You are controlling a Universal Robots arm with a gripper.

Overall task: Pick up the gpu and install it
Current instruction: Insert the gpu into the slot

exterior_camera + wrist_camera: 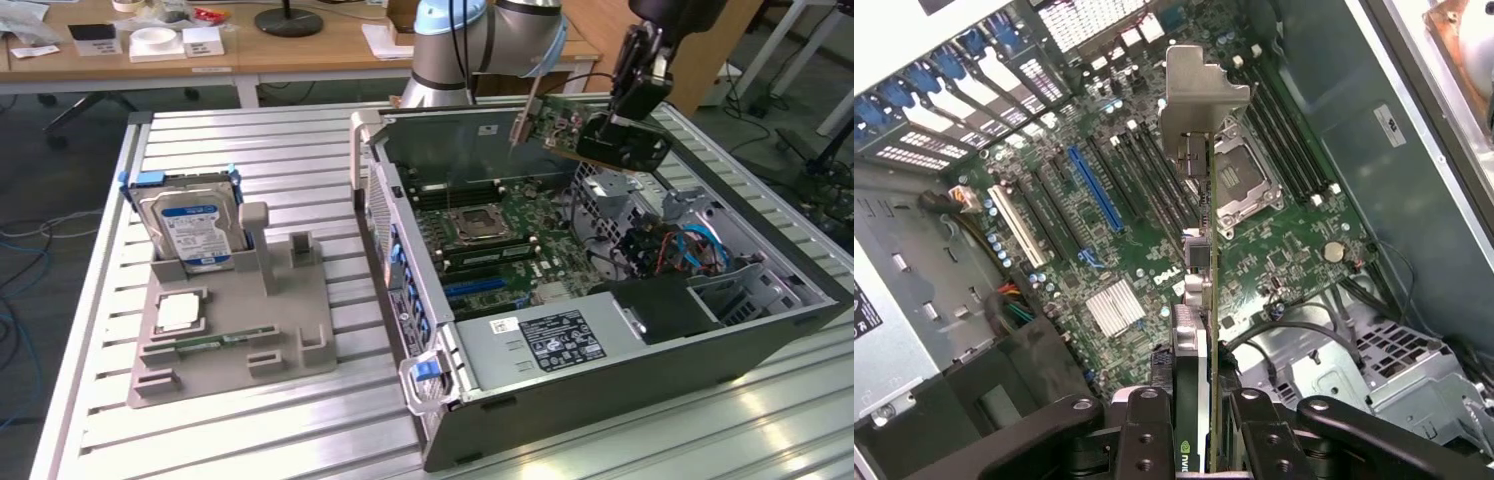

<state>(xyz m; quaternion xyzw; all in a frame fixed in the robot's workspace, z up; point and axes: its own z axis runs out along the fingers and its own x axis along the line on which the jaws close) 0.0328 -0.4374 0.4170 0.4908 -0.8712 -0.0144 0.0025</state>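
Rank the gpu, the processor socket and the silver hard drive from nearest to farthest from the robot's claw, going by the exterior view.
1. gpu: clamped in the gripper, above the open case.
2. processor socket: on the motherboard inside the case, below the gripper.
3. hard drive: standing in the grey holder outside the case, at the exterior view's left.

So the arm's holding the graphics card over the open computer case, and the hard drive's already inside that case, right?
No. The hard drive is not inside the case: the exterior view shows it standing in the grey holder, to that view's left of the computer case. The rest is right: the arm holds the graphics card over the open case.
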